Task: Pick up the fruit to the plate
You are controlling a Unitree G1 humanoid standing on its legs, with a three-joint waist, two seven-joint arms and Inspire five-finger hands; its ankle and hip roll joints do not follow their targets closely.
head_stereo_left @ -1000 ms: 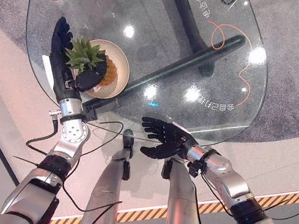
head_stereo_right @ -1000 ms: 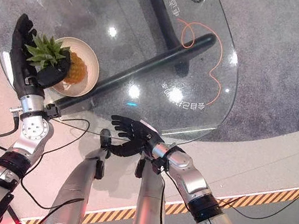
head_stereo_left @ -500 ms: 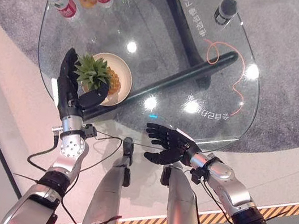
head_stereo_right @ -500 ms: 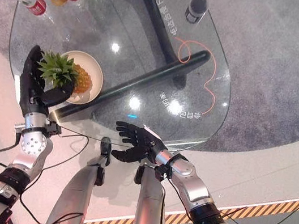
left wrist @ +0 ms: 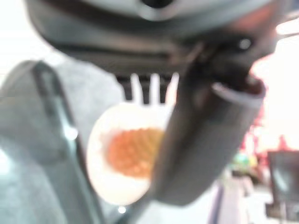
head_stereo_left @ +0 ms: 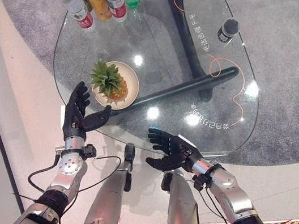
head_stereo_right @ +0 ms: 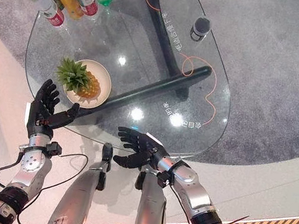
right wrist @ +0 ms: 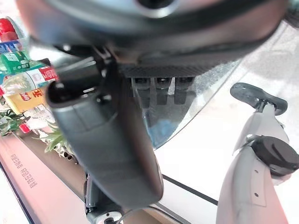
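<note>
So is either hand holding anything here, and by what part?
Nothing is held. The left hand and right hand are both open, and the pineapple lies on the plate.

Bright, even overhead light fills both eye views. The glass bench throws back several small white glare spots near mid-frame, and it bears pale lettering at centre right. Shadows are soft; a dim grey patch lies on the carpet under the bench. Straight lines bow toward the frame edges, as with a wide lens. The left wrist view is heavily blurred: the plate and pineapple are smears, the upper right blown out white. The right wrist view is sharper, with its near thumb soft.
</note>
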